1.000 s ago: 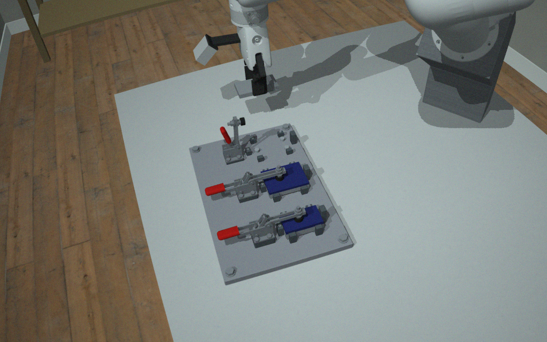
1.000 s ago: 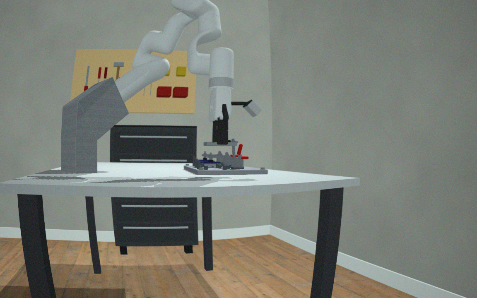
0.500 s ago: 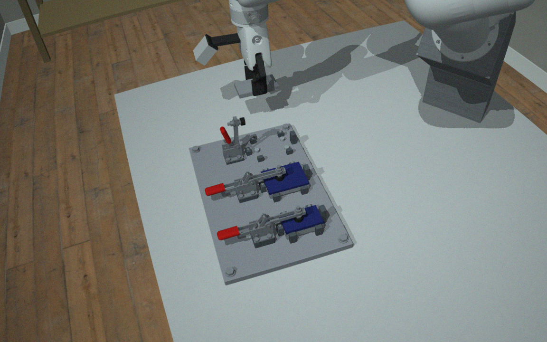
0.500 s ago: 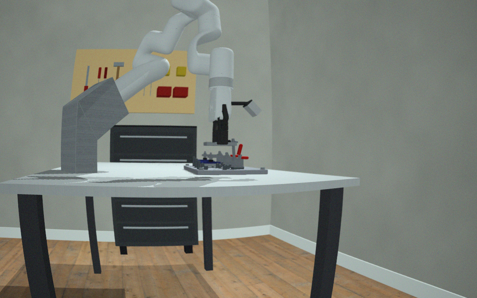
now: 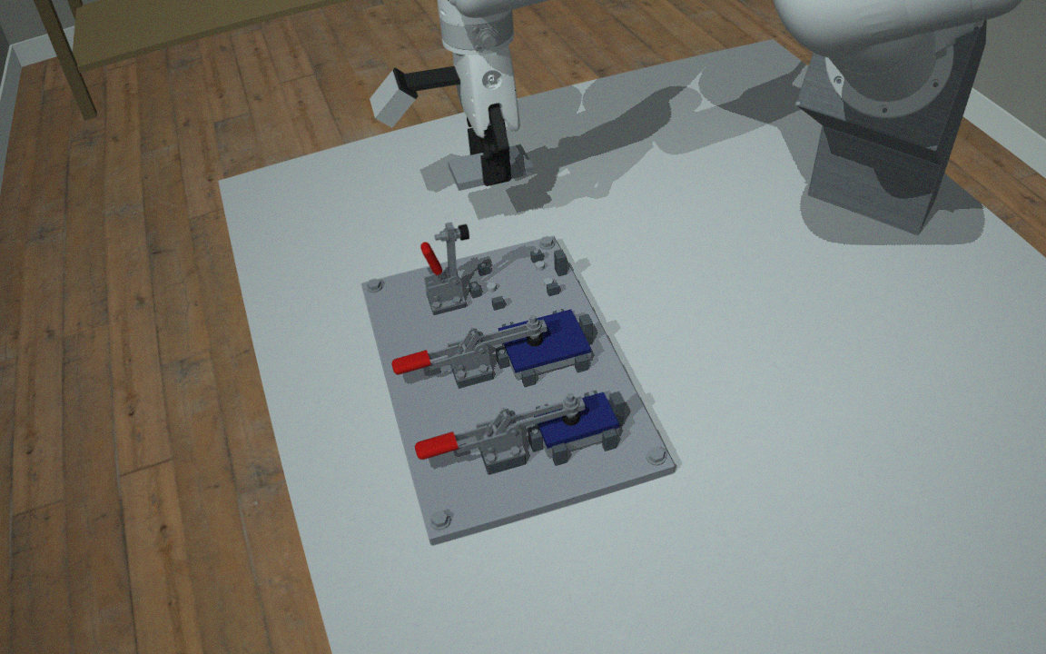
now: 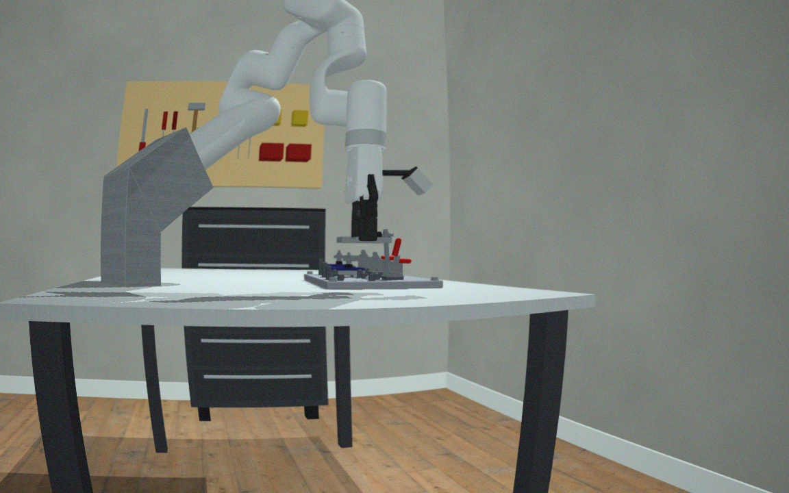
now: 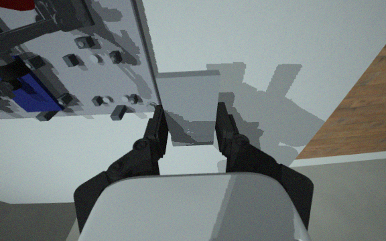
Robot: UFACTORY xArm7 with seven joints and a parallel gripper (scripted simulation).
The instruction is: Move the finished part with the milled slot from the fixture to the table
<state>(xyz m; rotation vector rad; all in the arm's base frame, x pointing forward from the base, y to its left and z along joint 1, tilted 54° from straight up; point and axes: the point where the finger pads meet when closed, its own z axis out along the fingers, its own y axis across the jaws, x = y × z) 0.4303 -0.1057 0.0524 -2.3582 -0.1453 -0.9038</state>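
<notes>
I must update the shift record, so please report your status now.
Gripper shut on finished part, held above table, beside fixture. Both blue blanks in their nests, clamps down. Nothing seen below the part.

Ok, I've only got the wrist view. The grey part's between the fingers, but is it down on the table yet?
Observer: No. In the exterior view the finished part hangs in the gripper, clear above the table.
Operator: And the blanks?
Observer: From the top, the near blank and the middle blank sit in their nests, clamp arms across them.
Operator: The third clamp?
Observer: Its red handle stands up, and its nest is vacant.
</notes>
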